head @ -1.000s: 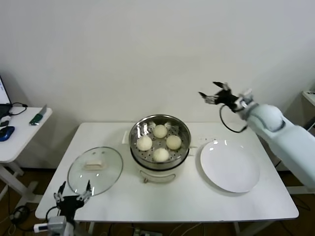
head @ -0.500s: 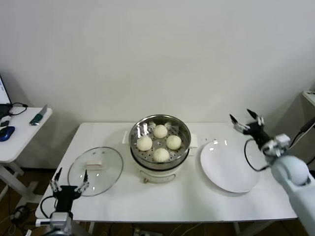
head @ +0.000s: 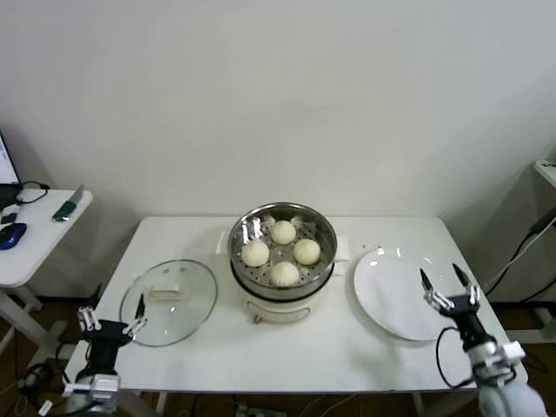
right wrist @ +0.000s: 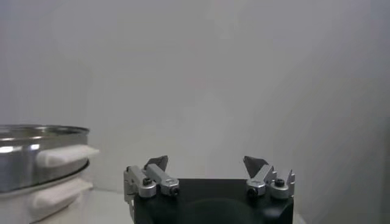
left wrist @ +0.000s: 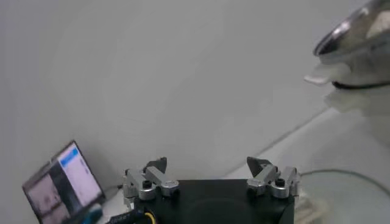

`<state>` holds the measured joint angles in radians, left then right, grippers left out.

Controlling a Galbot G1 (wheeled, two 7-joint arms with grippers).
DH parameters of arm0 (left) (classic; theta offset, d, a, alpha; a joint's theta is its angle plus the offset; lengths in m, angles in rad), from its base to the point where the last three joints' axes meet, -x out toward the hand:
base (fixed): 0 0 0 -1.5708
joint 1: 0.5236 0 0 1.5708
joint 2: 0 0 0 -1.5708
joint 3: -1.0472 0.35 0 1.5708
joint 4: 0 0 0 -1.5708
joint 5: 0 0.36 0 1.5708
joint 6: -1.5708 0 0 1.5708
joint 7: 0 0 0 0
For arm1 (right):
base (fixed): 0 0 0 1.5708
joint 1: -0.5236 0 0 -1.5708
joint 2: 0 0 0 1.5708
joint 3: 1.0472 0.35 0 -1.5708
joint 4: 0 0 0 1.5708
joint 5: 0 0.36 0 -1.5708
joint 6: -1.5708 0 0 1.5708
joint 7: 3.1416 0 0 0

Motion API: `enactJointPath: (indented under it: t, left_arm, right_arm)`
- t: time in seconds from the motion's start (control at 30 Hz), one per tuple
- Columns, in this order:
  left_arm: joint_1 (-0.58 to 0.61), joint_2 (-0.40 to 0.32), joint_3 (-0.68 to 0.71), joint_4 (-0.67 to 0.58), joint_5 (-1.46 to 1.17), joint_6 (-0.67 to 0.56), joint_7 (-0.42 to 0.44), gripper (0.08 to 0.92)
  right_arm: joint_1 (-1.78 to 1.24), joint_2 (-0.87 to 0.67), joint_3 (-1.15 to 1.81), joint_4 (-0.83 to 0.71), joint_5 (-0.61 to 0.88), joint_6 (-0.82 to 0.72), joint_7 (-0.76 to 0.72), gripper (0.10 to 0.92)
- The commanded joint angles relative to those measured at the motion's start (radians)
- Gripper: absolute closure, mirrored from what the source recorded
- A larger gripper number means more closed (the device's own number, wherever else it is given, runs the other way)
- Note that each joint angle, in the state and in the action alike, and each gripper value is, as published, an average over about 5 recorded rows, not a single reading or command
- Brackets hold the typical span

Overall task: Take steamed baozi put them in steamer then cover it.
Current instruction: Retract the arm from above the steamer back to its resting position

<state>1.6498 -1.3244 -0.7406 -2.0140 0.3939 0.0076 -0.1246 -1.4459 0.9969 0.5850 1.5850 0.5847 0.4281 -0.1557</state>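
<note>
The right gripper (head: pixel 448 285) stands wide open and holds nothing. It has dropped from high behind the plate (head: pixel 391 313) to the plate's 3 o'clock edge near the table (head: pixel 287 365) front, so its loading work looks finished. The left gripper (head: pixel 111 314) is also wide open and empty. It has edged up to the 8 o'clock rim of the lid (head: pixel 168 301), which lies flat on the table at 9 o'clock from the steamer (head: pixel 320 228). All four buns (head: pixel 283 231) sit in the steamer. Remaining step: grasp the lid by its handle (head: pixel 167 290) and cover the steamer.
</note>
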Motion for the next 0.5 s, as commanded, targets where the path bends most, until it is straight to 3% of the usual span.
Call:
enactJointPath:
  t: [0.03, 0.5]
  left_arm:
    - [0.02, 0.102, 0.014, 0.059, 0.436, -0.016, -0.084, 0.177]
    - [-0.124, 0.067, 0.057, 0.372, 0.757, -0.053, -0.17, 0.177]
  right_arm:
    - [-0.132, 0.133, 0.016, -0.037, -0.032, 0.166, -0.005, 0.203]
    - [-0.128, 0.179, -0.009, -0.063, -0.067, 0.171, 0.011, 0.203]
